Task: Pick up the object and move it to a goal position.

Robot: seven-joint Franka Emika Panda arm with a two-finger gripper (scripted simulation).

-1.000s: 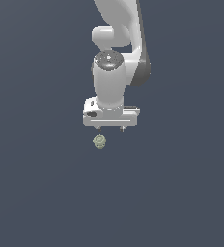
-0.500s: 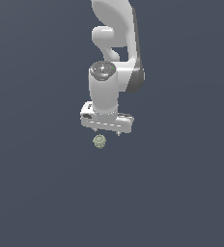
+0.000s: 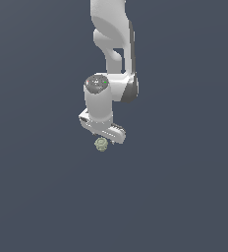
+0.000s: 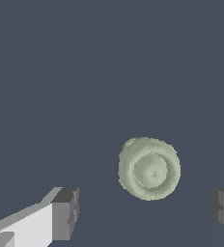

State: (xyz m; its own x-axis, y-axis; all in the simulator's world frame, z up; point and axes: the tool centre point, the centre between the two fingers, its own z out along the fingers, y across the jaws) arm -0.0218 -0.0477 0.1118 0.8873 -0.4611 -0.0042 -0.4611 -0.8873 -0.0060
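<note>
The object is a small pale olive-green ridged lump lying on the dark grey surface. In the wrist view the object shows as a round shape with concentric ridges. My white gripper hangs just above it, turned at an angle, mostly hiding its fingertips in the exterior view. In the wrist view the gripper stands open, its two dark fingertips far apart, and the object lies a little off the line between them, touching neither.
A plain dark grey surface spreads all around the object. The white arm rises from the gripper toward the top of the exterior view.
The gripper has rotated about its vertical axis, so its body now sits at a slant, and has dropped slightly closer to the object. The object has not moved.
</note>
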